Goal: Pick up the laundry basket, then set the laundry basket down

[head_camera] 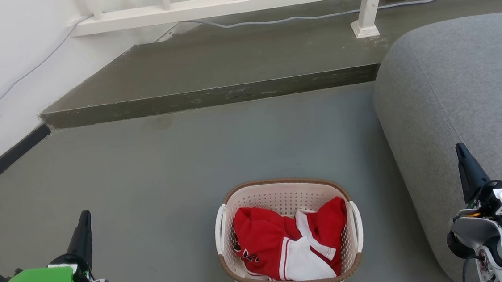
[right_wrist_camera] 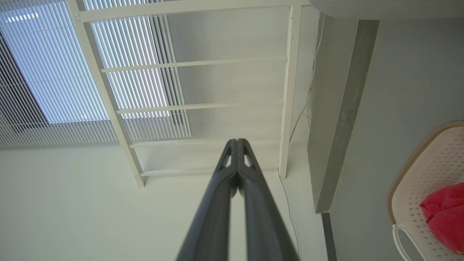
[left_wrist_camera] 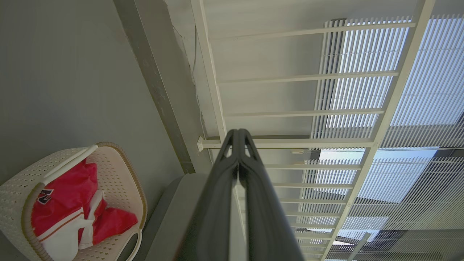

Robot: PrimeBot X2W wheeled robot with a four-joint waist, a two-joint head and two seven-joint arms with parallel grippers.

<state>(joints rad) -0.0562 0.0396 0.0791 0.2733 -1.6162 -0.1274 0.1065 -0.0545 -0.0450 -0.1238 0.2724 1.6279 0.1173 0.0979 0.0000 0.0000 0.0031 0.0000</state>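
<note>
Grey floor (head_camera: pixel 168 165) spreads wide across the head view, and on the robot's right bulks a big rounded grey sofa (head_camera: pixel 462 97). Beyond, a raised dark step (head_camera: pixel 227 66) runs under a white railing (head_camera: pixel 231 1), with a pale cable (head_camera: pixel 313 17) trailing along the top of it.

Down to the laundry basket (head_camera: pixel 284 197): it stands upright on the floor, low and centre in the head view, just beside the sofa's edge, brown rim up and a white loop handle (head_camera: pixel 219 228) on each side. Inside lies a crumpled red and white jersey (head_camera: pixel 267 234).

The left pincer (head_camera: pixel 85 214) hangs at the lower left over bare floor, well apart from the basket. Its wrist view has the two dark fingers pressed together at the tips (left_wrist_camera: pixel 238 132), clenched on nothing, with the basket (left_wrist_camera: pixel 119 174) off at the lower left.

The right pincer (head_camera: pixel 459 147) sits at the lower right against the sofa's flank, likewise clenched and empty (right_wrist_camera: pixel 237 141), with the basket (right_wrist_camera: pixel 427 170) at that view's right edge
</note>
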